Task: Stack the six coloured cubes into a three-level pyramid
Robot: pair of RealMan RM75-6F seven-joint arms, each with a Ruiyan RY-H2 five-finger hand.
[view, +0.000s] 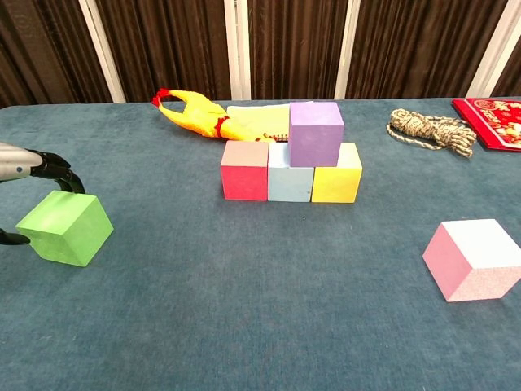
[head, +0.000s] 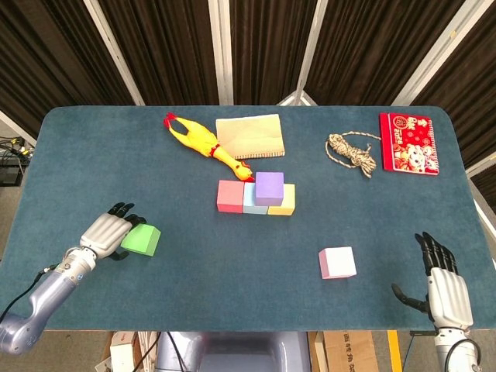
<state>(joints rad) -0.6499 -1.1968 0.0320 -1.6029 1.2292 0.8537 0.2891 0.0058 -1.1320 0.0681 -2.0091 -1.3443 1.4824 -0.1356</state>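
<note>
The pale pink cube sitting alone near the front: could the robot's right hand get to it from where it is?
Probably yes. The right hand is open, and only bare table lies between it and the pink cube.

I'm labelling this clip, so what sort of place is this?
Probably a robot test or lab setup: a blue felt-covered table against dark curtains, strewn with practice props such as coloured cubes, a rubber chicken and a rope bundle.
</note>
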